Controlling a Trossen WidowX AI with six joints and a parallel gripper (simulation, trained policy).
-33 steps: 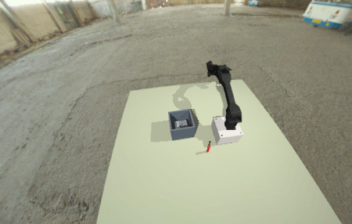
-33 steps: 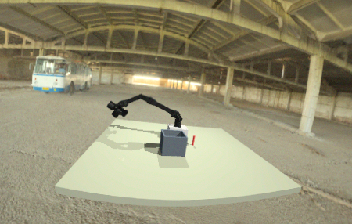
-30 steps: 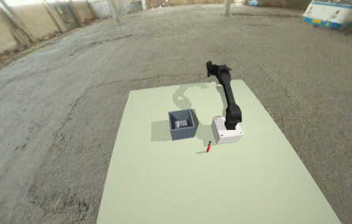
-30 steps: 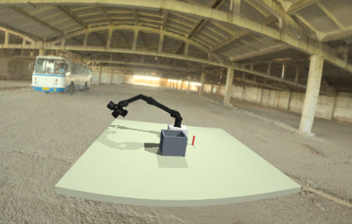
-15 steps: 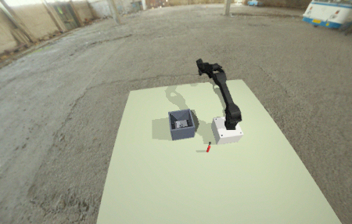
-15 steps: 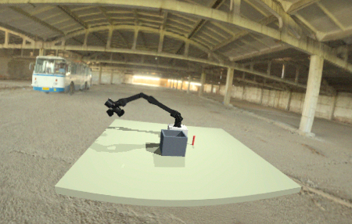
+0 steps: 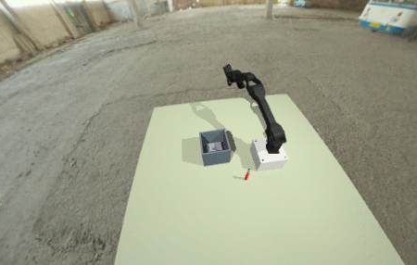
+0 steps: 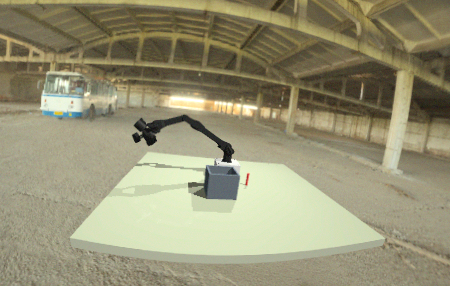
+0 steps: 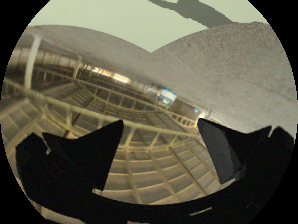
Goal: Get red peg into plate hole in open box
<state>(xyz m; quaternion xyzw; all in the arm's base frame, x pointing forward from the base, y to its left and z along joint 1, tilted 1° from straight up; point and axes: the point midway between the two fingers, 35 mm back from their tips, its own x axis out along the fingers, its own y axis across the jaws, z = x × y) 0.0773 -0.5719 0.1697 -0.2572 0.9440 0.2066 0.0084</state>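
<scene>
The red peg (image 7: pixel 246 176) (image 8: pixel 247 179) is on the pale mat (image 7: pixel 182 222) (image 8: pixel 291 220), close to the arm's white base. It looks upright in the exterior view, with a small grey end; its exact tilt is hard to tell. The open grey box (image 7: pixel 216 157) (image 8: pixel 222 186) stands on the mat beside the base. A light plate (image 7: pixel 214 146) shows at its bottom in the top view; its hole is too small to make out. My gripper (image 7: pixel 226 75) (image 8: pixel 137 131) (image 9: pixel 161 122) is open and empty, high above and beyond the mat's far edge, away from peg and box. The wrist view shows neither peg nor box.
The white base (image 7: pixel 270 159) (image 8: pixel 234 163) stands close beside the box and the peg, with the arm (image 7: pixel 267 113) (image 8: pixel 203 131) reaching out from it. The arm's shadow lies on the mat. Concrete floor (image 7: pixel 66 153) (image 8: pixel 31 210) surrounds the mat.
</scene>
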